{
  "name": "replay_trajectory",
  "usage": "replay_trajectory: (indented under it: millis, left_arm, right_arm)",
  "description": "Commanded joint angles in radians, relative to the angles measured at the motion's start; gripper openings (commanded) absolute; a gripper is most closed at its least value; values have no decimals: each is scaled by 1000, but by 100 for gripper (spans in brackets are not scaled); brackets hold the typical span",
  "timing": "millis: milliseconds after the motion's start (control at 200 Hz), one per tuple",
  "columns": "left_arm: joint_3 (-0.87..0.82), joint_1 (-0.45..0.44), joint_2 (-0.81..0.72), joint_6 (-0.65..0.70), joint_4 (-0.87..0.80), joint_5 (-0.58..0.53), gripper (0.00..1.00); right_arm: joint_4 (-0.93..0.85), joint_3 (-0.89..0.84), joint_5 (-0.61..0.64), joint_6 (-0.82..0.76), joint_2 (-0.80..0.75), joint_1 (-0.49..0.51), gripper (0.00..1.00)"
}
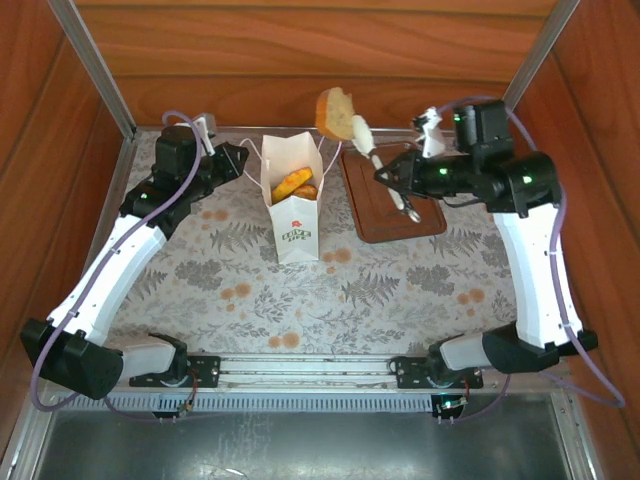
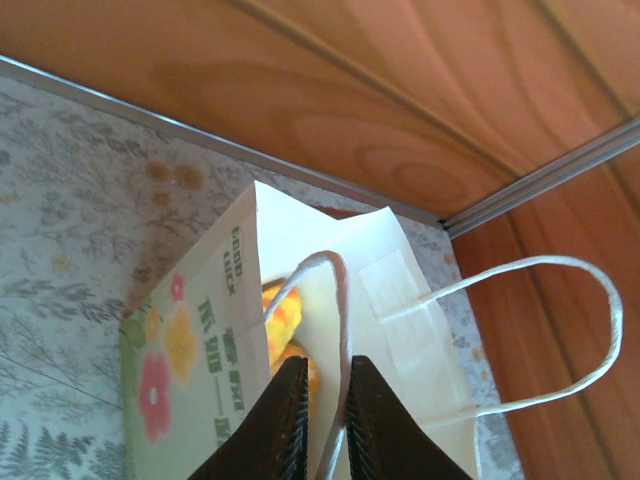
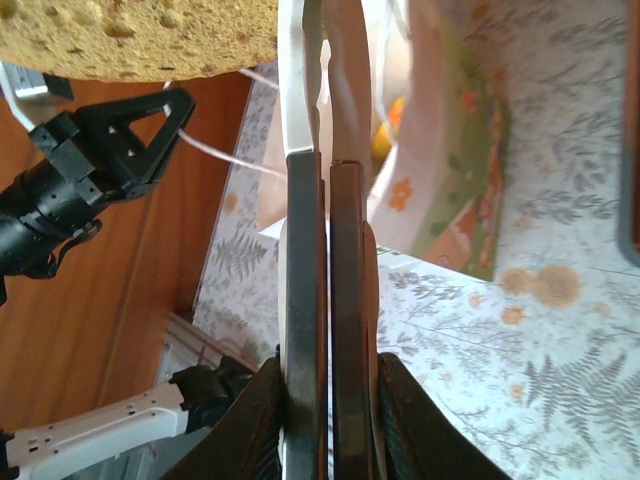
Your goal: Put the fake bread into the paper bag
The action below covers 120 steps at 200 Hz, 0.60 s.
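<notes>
One paper bag (image 1: 296, 205), green-lettered flower logo (image 1: 297, 231)

Paper bag (image 1: 297, 222): tall and white, standing upright on the table a little left of centre, towards the far side, with its mouth open upward. I read a small red-and-green logo on its near face and a flowered green panel on one side. Thin white cord handles (image 2: 344, 310) loop out at the rim. Through the mouth I see golden-orange pastries (image 1: 293, 184) lying inside. Square slice (image 1: 335, 113): golden-brown with a porous crumb, held clear of the table in white tongs (image 1: 365, 135), tilted, just right of and beyond the bag's mouth.
</notes>
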Motion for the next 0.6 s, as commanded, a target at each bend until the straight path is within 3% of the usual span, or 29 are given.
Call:
replay_trajectory:
  millis: [0, 220, 595]
  left_arm:
    - [20, 18, -18, 15, -12, 19, 10]
    - [2, 29, -28, 19, -12, 23, 4]
    - [-9, 40, -23, 26, -15, 22, 3]
  right_arm:
    - [95, 8, -4, 50, 55, 86, 16]
    - [121, 28, 56, 55, 177, 194, 16]
    - [-38, 48, 219, -1, 299, 209, 18]
